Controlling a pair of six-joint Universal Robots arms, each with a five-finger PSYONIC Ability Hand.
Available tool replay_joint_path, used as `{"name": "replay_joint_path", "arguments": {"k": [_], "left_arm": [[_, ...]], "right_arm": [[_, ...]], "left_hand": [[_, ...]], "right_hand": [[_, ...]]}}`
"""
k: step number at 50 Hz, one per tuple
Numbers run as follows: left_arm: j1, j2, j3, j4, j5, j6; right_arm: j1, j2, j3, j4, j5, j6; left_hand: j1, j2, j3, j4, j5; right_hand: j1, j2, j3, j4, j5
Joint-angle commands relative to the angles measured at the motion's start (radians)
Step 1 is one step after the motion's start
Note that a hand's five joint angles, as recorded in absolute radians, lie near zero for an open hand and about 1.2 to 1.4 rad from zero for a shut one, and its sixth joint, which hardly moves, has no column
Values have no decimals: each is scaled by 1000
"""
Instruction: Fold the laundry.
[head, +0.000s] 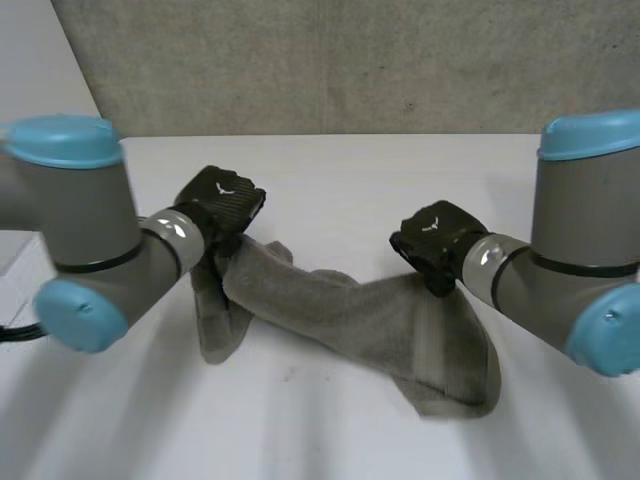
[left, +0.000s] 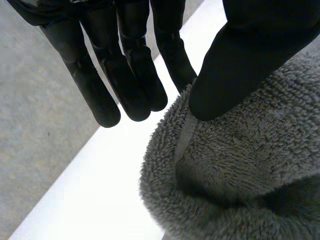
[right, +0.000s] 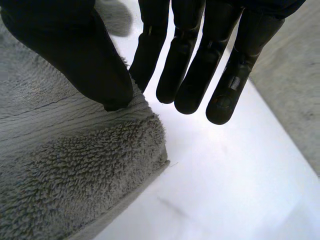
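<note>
One grey towel (head: 340, 300) hangs between the two hands over the white table (head: 330, 165). I see the left hand (head: 222, 205) pinching its left end between thumb and a finger; the right hand (head: 438, 235) pinches the right corner likewise, remaining fingers straight.

The towel (head: 340, 300) is plain grey, the table (head: 350, 170) white, the left hand (head: 222, 200) and right hand (head: 437, 232) black, the wall (head: 350, 60) mottled grey.
</note>
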Motion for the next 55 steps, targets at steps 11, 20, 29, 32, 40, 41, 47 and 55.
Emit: {"name": "replay_joint_path", "arguments": {"k": [11,20,29,32,40,41,47,55], "left_arm": [[-10,36,413,409,-89,-209],[-8,246,77,385,-42,-254],[-5,254,-222,170,44,-237],[-2,161,-239,95,41,-163],[-33,12,-164,32,-1,59],[-47,-10,-138,47,-2,58],[-57,-39,-128,126,-8,33],[-7,113,-256,161,-2,-86]], "right_arm": [[8,-103,-253,-492,76,160],[3,-258,-80,-373,73,129],[0,-289,264,-12,-25,-27],[1,-222,328,6,-36,-93],[-6,-114,351,-150,-28,-46],[-8,-109,351,-156,-28,-35],[-11,-108,367,-199,-37,57],[-75,-137,452,-247,-39,120]], "left_hand": [[264,200,204,198,262],[264,200,204,198,262],[264,200,204,198,262],[264,200,204,198,262],[227,162,167,160,224],[78,14,18,12,76],[-407,-472,-467,-474,-410],[-472,-537,-532,-539,-475]], "right_hand": [[418,222,215,206,229],[418,222,215,206,229],[418,222,215,206,229],[418,222,215,206,229],[418,222,215,206,229],[418,222,215,206,229],[418,222,215,206,229],[-588,-784,-791,-800,-777]]}}
